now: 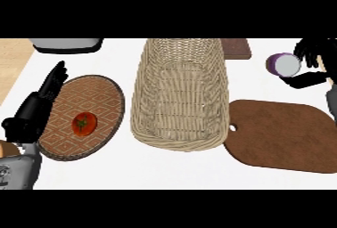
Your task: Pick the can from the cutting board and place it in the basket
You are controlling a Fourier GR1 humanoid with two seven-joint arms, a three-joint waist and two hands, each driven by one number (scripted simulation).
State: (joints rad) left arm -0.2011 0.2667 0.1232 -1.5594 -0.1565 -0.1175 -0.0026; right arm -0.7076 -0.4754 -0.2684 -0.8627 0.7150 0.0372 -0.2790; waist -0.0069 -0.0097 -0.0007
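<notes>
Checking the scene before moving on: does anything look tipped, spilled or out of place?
Nothing spilled. Only the can stands out: it is off the cutting board, held in the right hand, not yet in the basket.

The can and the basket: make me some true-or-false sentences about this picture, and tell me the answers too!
1. The right hand holds the can. True.
2. The can lies in the basket. False: it is held up to the basket's right, outside it.
3. A tomato sits on the patterned plate. True.
4. The can stands on the cutting board. False: nothing shows on the board.
5. The left hand grips the tomato. False: it is open, beside the plate.
</notes>
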